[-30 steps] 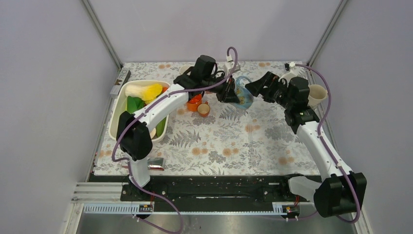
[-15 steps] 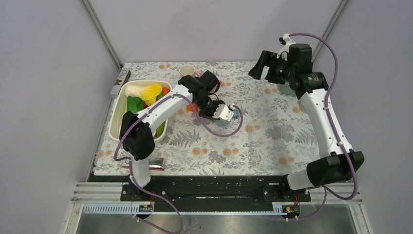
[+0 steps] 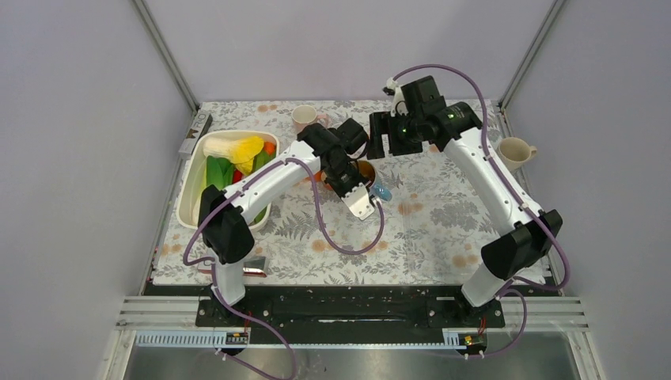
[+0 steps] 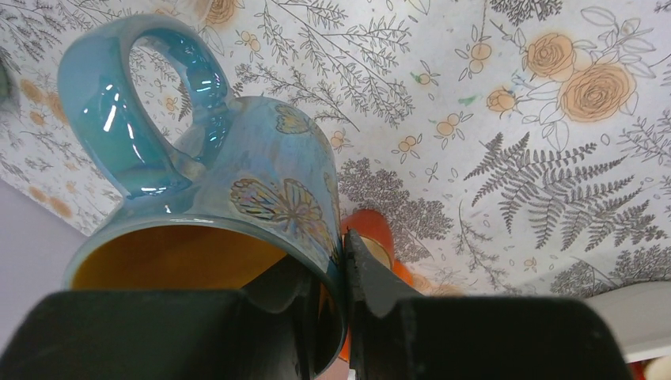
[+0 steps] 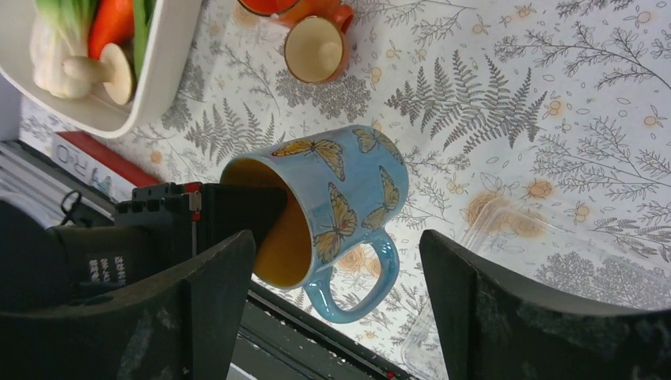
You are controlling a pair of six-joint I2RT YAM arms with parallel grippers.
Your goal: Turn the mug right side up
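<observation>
The blue butterfly mug (image 3: 378, 187) with an orange inside is at the table's middle, tilted, its mouth toward my left gripper (image 3: 360, 184). In the left wrist view the left gripper (image 4: 342, 269) is shut on the mug (image 4: 261, 174)'s rim, one finger inside and one outside, with the handle (image 4: 119, 103) pointing away. In the right wrist view the mug (image 5: 348, 198) shows between the wide-open fingers of my right gripper (image 5: 340, 317), which hovers above it, empty. In the top view the right gripper (image 3: 388, 142) is just behind the mug.
A white tub (image 3: 194, 170) of vegetables stands at the left. Two small orange cups (image 5: 316, 47) sit beside the mug. A clear plastic container (image 5: 554, 253) lies near the mug. A pink mug (image 3: 303, 117) is at the back and a cream mug (image 3: 514, 150) at the right.
My left gripper brought the mug from the back centre to the middle of the table and turned it. My right arm swung away to the back right, then came left over the mug.
</observation>
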